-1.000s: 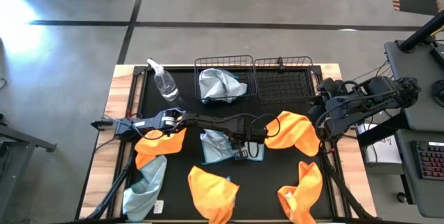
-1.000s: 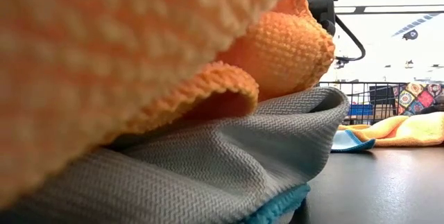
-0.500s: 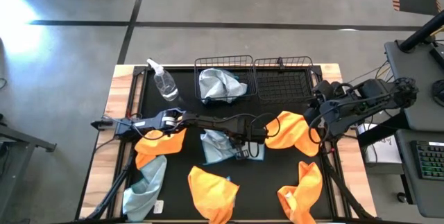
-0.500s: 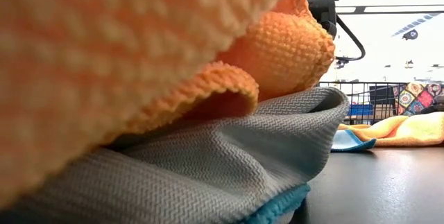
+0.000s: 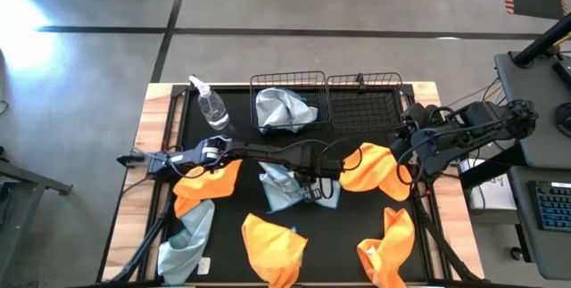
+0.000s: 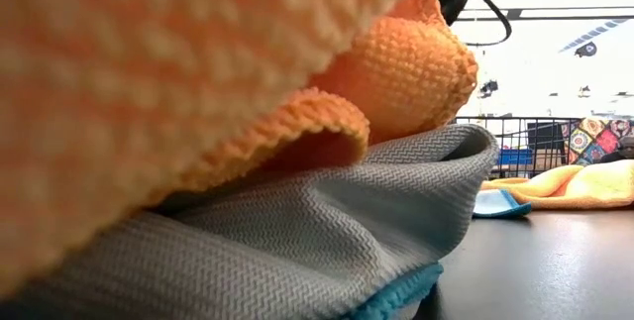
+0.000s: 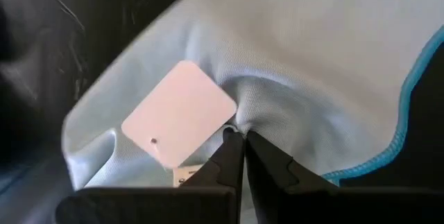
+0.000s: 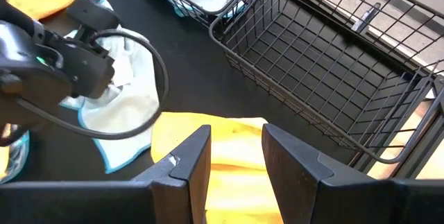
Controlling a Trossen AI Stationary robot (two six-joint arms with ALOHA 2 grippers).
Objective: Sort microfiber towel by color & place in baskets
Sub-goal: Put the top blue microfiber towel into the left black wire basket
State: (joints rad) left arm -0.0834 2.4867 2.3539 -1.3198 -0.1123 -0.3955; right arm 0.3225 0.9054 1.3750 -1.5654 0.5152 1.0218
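My left gripper [image 5: 312,181] is shut on a pale blue-grey towel [image 5: 287,190] at the middle of the black mat. My right gripper [image 5: 399,156] is open and empty, just above an orange towel [image 5: 375,168] that lies flat on the mat; it also shows in the right wrist view [image 8: 222,161]. Two black wire baskets stand at the far edge. The left basket [image 5: 287,81] holds a pale towel [image 5: 281,108]. The right basket [image 5: 364,101] holds nothing. My left gripper pinches a small raised pucker of the pale towel [image 7: 244,113] between its two fingertips, right beside a white tag [image 7: 179,121]. The fingers come from above. The cloth is drawn up into a peak at the fingers, and its blue-stitched edge [image 7: 409,113] spreads out below.
A clear spray bottle [image 5: 211,105] stands at the far left. More towels lie near the front: orange [image 5: 207,185], pale [image 5: 187,239], orange [image 5: 275,243], orange [image 5: 388,248]. In the low view, an orange and a grey towel [image 6: 248,161] fill most of the picture.
My left gripper has gone up a little with the pale towel, which was already crumpled and has only shifted slightly. My right gripper has shifted slightly toward the table's left, over the orange towel.
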